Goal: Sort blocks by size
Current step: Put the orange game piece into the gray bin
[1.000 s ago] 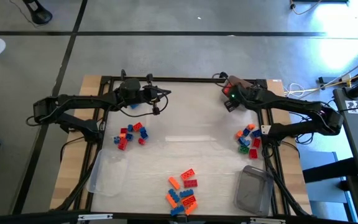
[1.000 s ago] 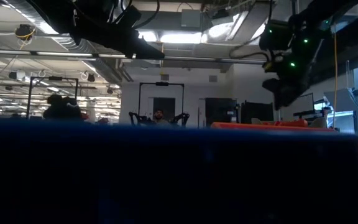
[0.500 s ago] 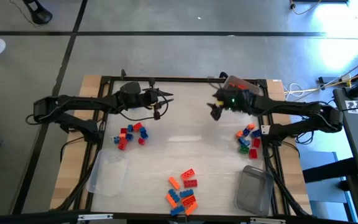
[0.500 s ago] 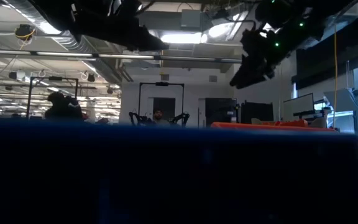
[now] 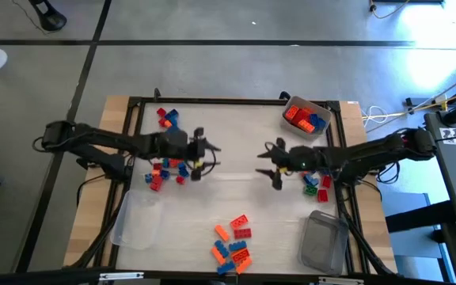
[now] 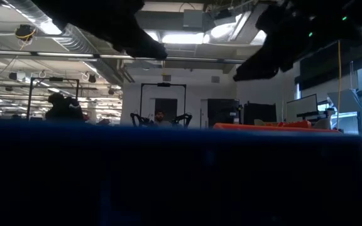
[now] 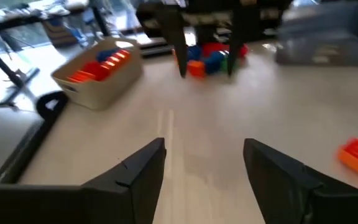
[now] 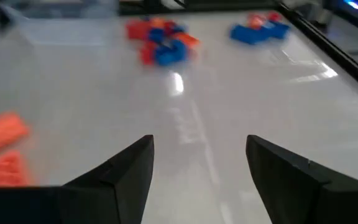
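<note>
The blocks lie in loose piles of red, orange and blue: one at the far left point(image 5: 165, 117), one at the left point(image 5: 165, 170), one at the right with some green point(image 5: 317, 176), one near the front edge point(image 5: 232, 241). More fill a beige tub point(image 5: 305, 116) at the far right. My left gripper point(image 5: 209, 157) point(image 7: 204, 165) hovers open and empty over the table's middle, just right of the left pile. My right gripper point(image 5: 266, 168) point(image 8: 197, 165) faces it from the right, open and empty too.
A clear tub point(image 5: 137, 222) lies at the near left and another point(image 5: 323, 241) at the near right. Bare white table point(image 5: 236, 190) stretches between the two grippers. A blue block point(image 6: 168, 176) right before the low camera hides the tabletop there.
My left gripper has swung from the far-left pile toward the near edge, out over the table's middle. My right gripper has left its place above the beige tub, swung toward the near edge and the middle, and tipped up from pointing down to nearly level.
</note>
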{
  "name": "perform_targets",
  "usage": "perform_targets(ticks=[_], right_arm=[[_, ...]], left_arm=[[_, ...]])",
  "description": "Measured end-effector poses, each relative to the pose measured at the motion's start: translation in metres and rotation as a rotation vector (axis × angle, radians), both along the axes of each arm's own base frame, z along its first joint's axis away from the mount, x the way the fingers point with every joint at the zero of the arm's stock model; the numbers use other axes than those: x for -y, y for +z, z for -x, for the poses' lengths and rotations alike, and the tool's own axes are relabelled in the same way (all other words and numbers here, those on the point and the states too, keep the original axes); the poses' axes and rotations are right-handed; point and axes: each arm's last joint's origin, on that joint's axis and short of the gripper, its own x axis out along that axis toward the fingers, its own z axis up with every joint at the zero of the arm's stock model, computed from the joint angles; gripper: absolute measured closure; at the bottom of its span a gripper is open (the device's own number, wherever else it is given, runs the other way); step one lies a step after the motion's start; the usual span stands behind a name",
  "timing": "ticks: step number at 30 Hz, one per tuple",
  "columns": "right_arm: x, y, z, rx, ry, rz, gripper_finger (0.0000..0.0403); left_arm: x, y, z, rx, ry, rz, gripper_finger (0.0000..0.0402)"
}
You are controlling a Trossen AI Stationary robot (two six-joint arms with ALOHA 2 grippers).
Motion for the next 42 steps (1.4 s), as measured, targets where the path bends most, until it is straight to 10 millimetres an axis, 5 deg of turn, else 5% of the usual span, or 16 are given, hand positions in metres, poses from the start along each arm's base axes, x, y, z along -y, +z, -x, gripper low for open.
perform_targets(ticks=[14,22,30,42], right_arm=[[-0.061,0.005,0.009,0.064,0.197,-0.060,0.0150],[-0.088,-0.003,0.015,0.049,0.229,-0.081,0.0150],[-0.104,-0.015,0.015,0.021,0.253,-0.042,0.0150],[-0.102,-0.014,0.014,0.041,0.187,-0.010,0.0150]], left_arm=[[0.104,-0.017,0.013,-0.091,-0.146,0.108,0.0204],[0.147,-0.039,-0.014,-0.186,-0.200,0.090,0.0204],[0.162,-0.074,-0.036,-0.309,-0.255,0.082,0.0204],[0.167,-0.089,-0.041,-0.322,-0.340,0.067,0.0204]])
